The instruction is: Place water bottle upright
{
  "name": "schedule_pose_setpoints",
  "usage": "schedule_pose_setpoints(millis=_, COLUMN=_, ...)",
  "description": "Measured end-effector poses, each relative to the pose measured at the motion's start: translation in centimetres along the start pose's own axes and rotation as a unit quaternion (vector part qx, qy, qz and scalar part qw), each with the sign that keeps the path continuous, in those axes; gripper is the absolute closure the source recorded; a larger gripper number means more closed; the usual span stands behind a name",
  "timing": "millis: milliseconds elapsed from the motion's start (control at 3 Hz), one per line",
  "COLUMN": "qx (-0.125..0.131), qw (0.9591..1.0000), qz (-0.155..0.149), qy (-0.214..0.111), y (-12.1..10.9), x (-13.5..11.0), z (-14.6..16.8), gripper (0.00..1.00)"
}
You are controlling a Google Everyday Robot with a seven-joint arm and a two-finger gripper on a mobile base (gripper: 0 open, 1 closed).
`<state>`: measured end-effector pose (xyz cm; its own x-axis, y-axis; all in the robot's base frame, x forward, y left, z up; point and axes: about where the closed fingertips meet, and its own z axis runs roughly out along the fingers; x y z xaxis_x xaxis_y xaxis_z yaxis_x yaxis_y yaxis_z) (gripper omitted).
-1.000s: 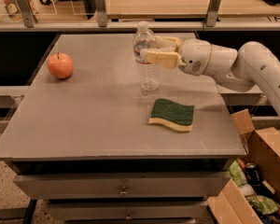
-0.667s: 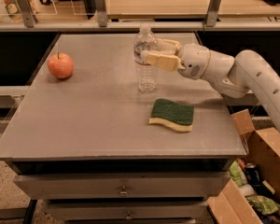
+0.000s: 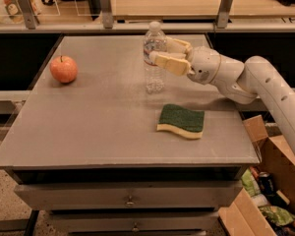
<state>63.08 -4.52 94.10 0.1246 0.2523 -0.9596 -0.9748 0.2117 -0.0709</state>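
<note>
Water bottle (image 3: 155,77) is standing upright toward the back middle of the grey table (image 3: 88,132), white cap on top, and its base looks like it's sitting on the surface. Gripper (image 3: 160,51) comes in from the right and is opening around the bottle's upper half: one tan finger (image 3: 169,63) crosses in front of it at about label height and the other sits behind it, so it's releasing the bottle, not gripping it. White arm (image 3: 265,90) trails off toward the right edge.

Just in front and a bit right of the bottle there's a green-and-yellow sponge (image 3: 182,120) lying flat, not touching it. Red apple (image 3: 64,69) is well off to the left. Cardboard box (image 3: 275,156) full of odds and ends sits on the floor at the right.
</note>
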Motion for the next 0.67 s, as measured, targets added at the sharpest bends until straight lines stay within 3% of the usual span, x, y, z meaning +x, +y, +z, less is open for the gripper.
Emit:
schedule_pose_setpoints(millis=333, qx=-0.009, qw=0.9998, qz=-0.019, qy=0.004, y=0.02, x=-0.51, z=0.02, gripper=0.0)
schedule_pose_setpoints(millis=667, qx=-0.004, qw=0.9992, qz=-0.034, qy=0.022, y=0.11, x=-0.9, z=-0.2, gripper=0.0)
